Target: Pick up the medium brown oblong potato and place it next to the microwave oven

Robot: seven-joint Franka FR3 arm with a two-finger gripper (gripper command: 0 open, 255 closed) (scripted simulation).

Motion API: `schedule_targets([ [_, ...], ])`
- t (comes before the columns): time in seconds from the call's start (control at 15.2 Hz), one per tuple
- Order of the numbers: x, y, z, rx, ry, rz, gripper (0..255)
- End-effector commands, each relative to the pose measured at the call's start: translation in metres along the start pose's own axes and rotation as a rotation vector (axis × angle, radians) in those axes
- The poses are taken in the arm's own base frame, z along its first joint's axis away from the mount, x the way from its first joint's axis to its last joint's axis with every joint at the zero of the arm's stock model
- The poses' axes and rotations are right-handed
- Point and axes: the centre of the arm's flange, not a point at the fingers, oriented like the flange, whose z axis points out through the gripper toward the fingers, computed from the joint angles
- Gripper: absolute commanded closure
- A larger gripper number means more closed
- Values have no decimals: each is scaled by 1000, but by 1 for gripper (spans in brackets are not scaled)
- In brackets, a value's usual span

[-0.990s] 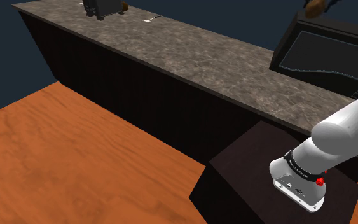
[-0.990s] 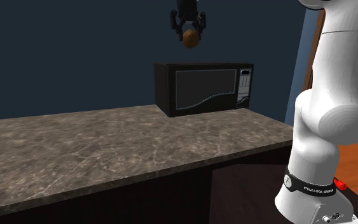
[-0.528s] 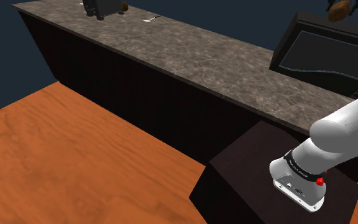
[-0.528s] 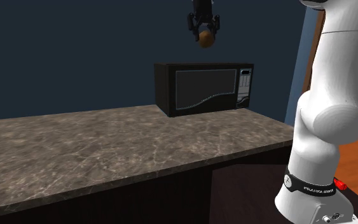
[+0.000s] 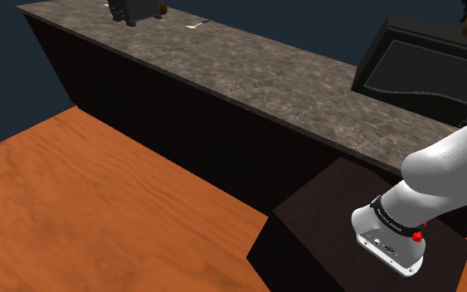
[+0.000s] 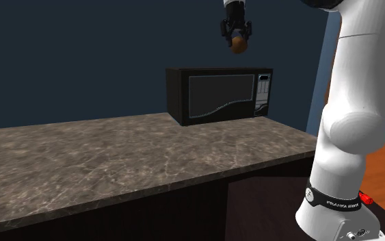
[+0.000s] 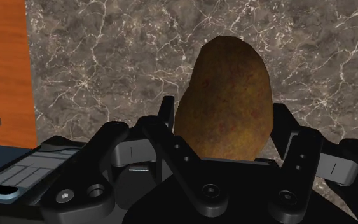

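Hanging in the air above the microwave oven (image 6: 219,96), the black gripper (image 6: 236,34) is closed around the brown potato (image 6: 238,46). In the wrist view the two fingers (image 7: 284,124) press against the potato's sides, and its narrower, rounded end points away from the hand towards the counter below. Its skin is a mottled brown with reddish patches.

In the second exterior view the potato hangs well clear of the microwave's top, over the right-hand part of the glass door. It touches neither the oven nor the countertop (image 6: 115,157). In the shoulder view it sits at the top right corner of the picture, above the microwave's far end.

The microwave is a black box with a dark glass door and a keypad on its right side. It stands on the grey-brown veined stone countertop, near the end closest to the arm. At the far end of the counter in the shoulder view stands a small black appliance (image 5: 132,10), with a small pale utensil (image 5: 197,24) lying nearby on the stone. The counter's front (image 5: 165,108) is dark panelling, and it meets an orange wooden floor (image 5: 82,207).

The white arm (image 6: 351,116) rises from its dark box stand (image 5: 331,224) at the shoulder view's lower right and reaches up over the counter. A red button (image 6: 366,198) shows at the arm's base collar. Behind the counter is a plain dark blue wall (image 6: 68,61).
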Motion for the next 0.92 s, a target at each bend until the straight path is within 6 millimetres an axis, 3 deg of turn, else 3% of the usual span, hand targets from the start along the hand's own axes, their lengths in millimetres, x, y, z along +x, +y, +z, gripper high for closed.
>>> schedule_targets([
  [0.0,8,25,-2,-1,0,-2,255],
  [0.79,59,175,-12,-1,0,-2,255],
  [0.86,61,175,-7,-1,0,-2,255],
])
